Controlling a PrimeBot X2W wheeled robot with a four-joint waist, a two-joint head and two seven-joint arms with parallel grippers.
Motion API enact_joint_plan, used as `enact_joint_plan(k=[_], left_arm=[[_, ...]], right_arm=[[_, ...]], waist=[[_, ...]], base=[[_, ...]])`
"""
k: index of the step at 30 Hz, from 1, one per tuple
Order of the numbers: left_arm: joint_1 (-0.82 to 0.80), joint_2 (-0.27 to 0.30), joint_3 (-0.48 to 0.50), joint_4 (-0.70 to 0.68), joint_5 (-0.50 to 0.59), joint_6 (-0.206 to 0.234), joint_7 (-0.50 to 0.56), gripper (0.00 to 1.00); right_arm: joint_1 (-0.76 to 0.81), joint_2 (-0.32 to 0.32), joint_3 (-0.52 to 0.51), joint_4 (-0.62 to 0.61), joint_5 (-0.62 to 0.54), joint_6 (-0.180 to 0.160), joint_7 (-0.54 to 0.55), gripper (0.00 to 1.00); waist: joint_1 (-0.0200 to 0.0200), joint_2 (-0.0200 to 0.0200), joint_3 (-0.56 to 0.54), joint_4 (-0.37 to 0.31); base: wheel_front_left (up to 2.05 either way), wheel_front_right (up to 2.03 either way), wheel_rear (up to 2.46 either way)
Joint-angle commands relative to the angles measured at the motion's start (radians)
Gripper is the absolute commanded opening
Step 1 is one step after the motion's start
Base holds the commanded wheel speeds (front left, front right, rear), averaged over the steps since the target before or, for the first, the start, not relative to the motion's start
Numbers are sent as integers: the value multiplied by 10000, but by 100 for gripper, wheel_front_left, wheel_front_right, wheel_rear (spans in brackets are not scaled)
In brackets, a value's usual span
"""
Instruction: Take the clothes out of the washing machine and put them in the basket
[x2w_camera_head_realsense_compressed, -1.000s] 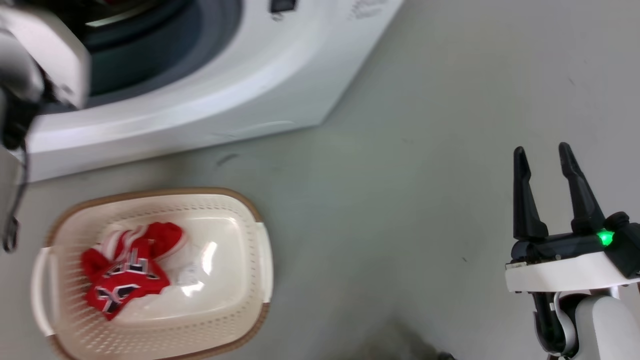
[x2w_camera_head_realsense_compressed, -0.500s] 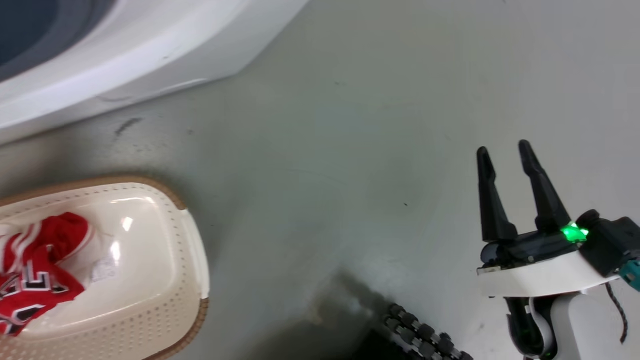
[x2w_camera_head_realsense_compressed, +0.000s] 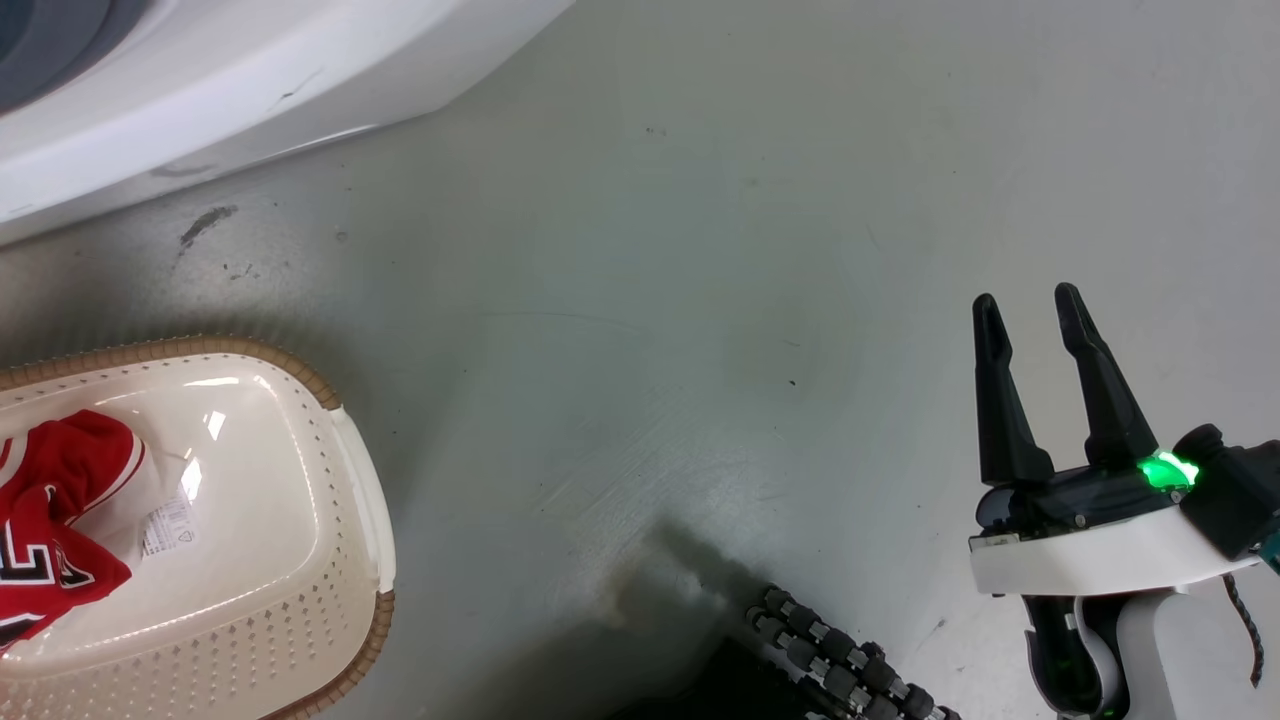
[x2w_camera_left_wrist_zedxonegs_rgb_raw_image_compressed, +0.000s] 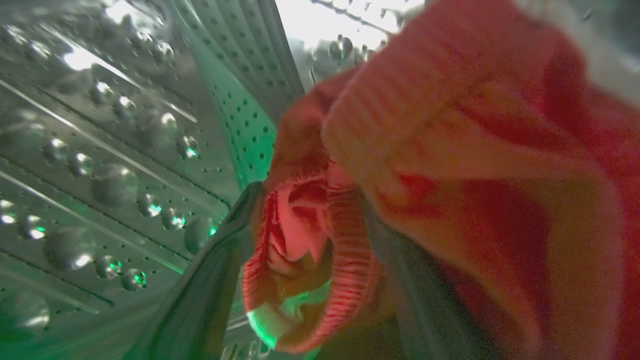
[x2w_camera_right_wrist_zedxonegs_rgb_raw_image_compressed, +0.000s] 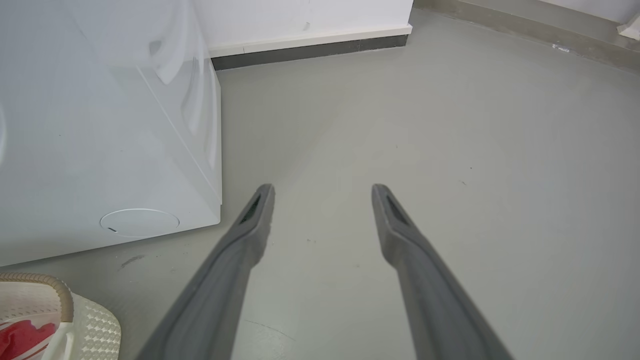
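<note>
One jersey (x2w_camera_head_realsense_compressed: 50, 530) in basket (x2w_camera_head_realsense_compressed: 350, 520), second garment (x2w_camera_left_wrist_zedxonegs_rgb_raw_image_compressed: 450, 175) between left end effector's open fingers inside drum (x2w_camera_left_wrist_zedxonegs_rgb_raw_image_compressed: 125, 150)

Jersey lettering: on the red jersey (x2w_camera_head_realsense_compressed: 50, 540) in the basket (x2w_camera_head_realsense_compressed: 340, 560) I see dark-and-white block letters, cut off at the frame edge; I can't make out a word.
Care tag: a small white tag (x2w_camera_head_realsense_compressed: 165, 525) beside the jersey has print too small for me to read.
Washing machine (x2w_camera_right_wrist_zedxonegs_rgb_raw_image_compressed: 100, 125): I read no text on it.
</note>
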Motion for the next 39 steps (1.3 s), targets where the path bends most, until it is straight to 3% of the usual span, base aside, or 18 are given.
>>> enact_joint_plan(k=[1, 3, 4, 5, 11, 17, 34, 39], left_arm=[[36, -27, -28, 122, -66, -26, 54, 100], [120, -51, -90, 228, -110, -63, 80, 100], [144, -46, -138, 241, -117, -109, 40, 27], [146, -37, -168, 247, -131, -120, -22, 0], [130, 171, -298, 74, -135, -236, -844, 0], [665, 60, -264, -34, -323, -269, -2836, 0], [4977, -1456, 80, 203, -1342, -174, -9114, 0], [6271, -1821, 33, -311, -1288, -45, -10088, 0]], right_arm=[[-101, 18, 33, -62, 27, -10, -20, 100], [-113, 18, 64, -80, 28, -10, -20, 100], [-124, 18, 75, -86, 40, -10, -20, 100], [-137, 18, 85, -92, 54, -10, -20, 100], [-379, 16, 167, -7, 8, -10, -20, 100], [-606, 13, -67, 101, -310, -10, -20, 100], [-33, 7, -1260, 422, -1814, -10, -20, 100], [191, 9, -1415, 469, -2214, -10, -20, 100]], waist=[[-1, 0, 31, 21], [-1, 0, 55, 35], [-1, 0, 69, 43], [-1, 0, 84, 51], [-1, 0, 11, 38], [-1, 0, -712, 481], [-1, 0, -4248, 2446], [-1, 0, -5103, 2924]], base=[[0, 0, 0], [0, 0, 0], [0, 0, 0], [0, 0, 0], [0, 0, 0], [0, 0, 0], [0, 0, 0], [0, 0, 0]])
